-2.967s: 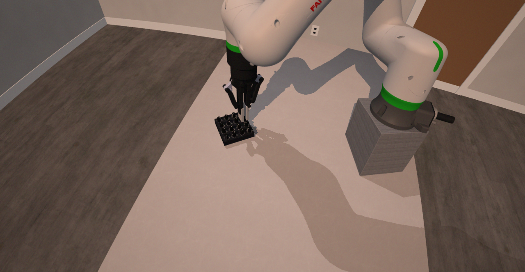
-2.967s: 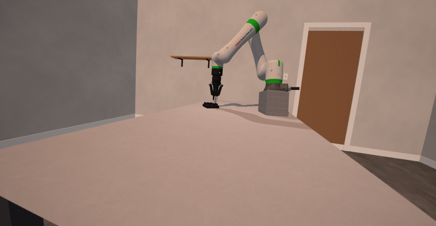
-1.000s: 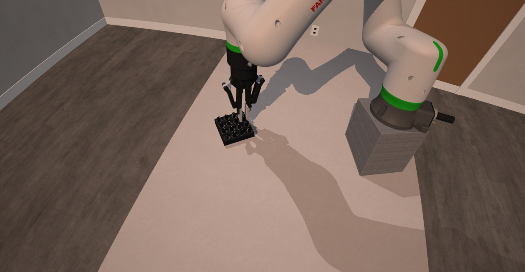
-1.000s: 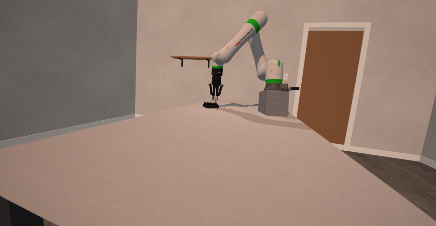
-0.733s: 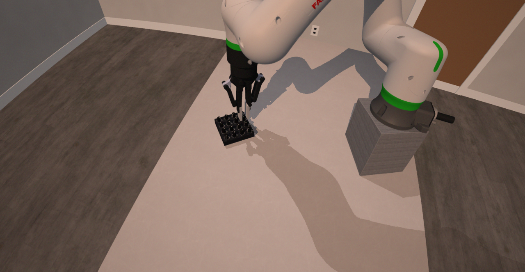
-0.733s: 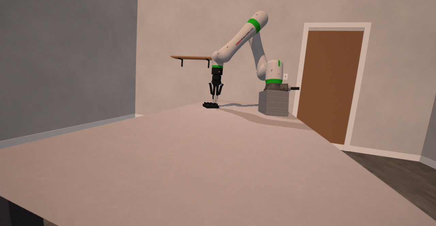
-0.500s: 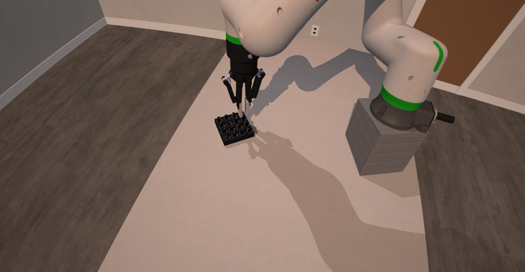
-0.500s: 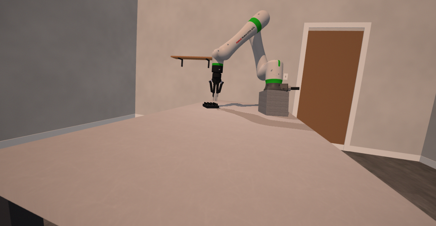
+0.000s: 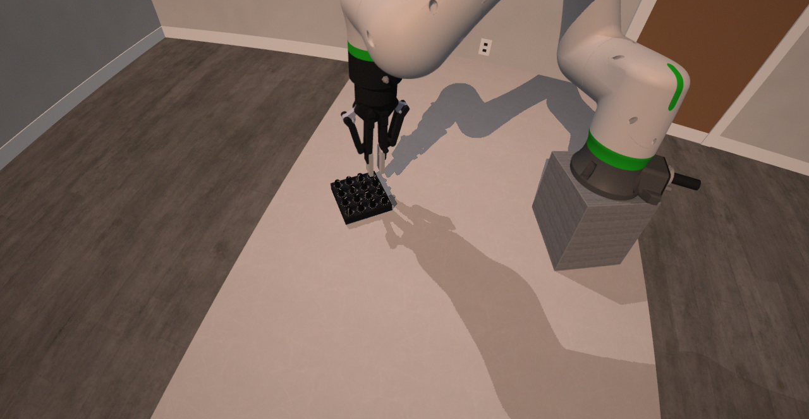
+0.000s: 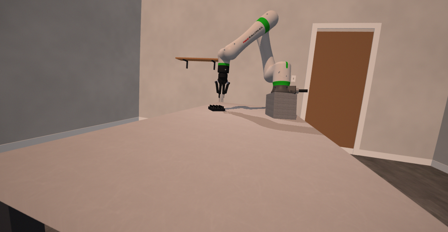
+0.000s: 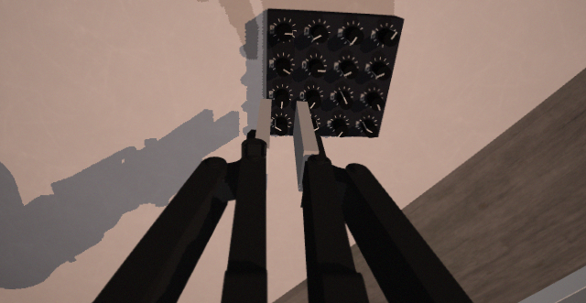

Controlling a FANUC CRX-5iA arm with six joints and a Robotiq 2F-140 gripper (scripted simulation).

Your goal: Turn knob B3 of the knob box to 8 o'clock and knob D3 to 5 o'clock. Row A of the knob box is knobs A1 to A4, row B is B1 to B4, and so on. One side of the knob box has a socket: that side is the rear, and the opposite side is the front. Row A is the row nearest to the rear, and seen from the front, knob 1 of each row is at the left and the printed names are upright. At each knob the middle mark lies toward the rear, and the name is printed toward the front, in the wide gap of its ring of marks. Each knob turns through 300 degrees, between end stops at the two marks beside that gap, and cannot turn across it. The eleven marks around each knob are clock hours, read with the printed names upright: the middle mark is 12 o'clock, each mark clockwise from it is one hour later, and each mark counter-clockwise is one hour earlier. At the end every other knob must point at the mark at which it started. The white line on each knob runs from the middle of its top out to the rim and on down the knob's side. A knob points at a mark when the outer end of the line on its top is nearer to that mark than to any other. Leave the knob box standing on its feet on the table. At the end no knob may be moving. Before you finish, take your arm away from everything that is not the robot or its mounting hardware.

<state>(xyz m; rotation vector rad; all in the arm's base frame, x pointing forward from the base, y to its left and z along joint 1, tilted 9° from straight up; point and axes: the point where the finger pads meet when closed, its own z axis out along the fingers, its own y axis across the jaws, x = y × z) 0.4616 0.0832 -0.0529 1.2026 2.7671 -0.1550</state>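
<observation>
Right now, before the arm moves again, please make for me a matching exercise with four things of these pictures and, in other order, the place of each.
1. knob box
2. claw
3. brown door
4. wooden shelf

A. on black brackets, on the wall
B. on the table
C. inside a pale frame
D. at the end of the arm

Right pairs: 1-B, 2-D, 3-C, 4-A
</observation>
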